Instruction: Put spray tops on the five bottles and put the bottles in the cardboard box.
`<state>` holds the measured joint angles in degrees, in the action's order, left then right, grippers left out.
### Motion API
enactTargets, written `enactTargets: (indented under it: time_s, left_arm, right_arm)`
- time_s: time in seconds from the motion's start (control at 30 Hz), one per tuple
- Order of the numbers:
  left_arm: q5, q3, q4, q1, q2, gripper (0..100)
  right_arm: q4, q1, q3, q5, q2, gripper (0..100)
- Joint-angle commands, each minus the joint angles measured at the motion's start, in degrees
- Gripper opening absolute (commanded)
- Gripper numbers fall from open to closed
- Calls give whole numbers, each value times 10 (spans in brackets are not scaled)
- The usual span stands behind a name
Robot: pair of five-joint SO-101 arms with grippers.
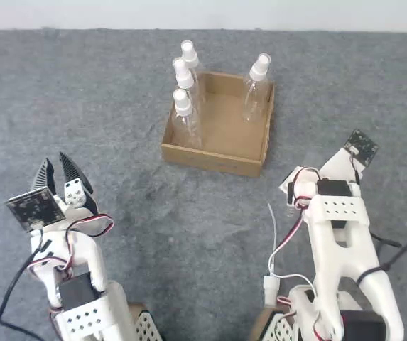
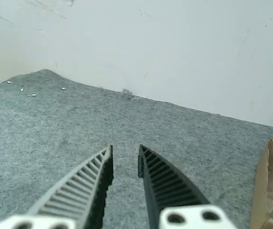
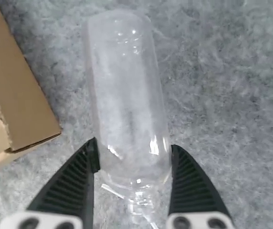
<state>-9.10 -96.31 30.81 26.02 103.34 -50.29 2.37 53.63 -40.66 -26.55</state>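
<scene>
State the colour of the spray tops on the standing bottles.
The spray tops are white, clearest in the high view.

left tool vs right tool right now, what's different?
Load: the left tool is empty; the right tool has a clear bottle between its fingers, not yet gripped.
Gap: the left tool's fingers stand slightly apart; the right tool's wider, around the bottle.
Place: the left tool is over bare carpet; the right tool is beside a cardboard box corner.
Both have black ridged fingers.
</scene>
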Motion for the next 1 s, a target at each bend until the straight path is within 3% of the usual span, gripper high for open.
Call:
enactTargets:
  time_s: [0.0, 0.07, 0.3, 0.63, 0.97]
  left_arm:
    - [-4, 9, -18, 0, 3, 84]
    - [-4, 9, -18, 0, 3, 84]
    - [-4, 8, -18, 0, 3, 84]
    - [-4, 6, -20, 0, 3, 84]
    - [-4, 5, -20, 0, 3, 84]
  right_arm:
    - [6, 7, -42, -2, -16, 176]
    - [5, 7, -42, -2, -16, 210]
    - [-1, 7, -55, 7, -17, 177]
    - [-221, 7, -243, 27, -17, 177]
    - [-204, 6, -263, 137, -9, 173]
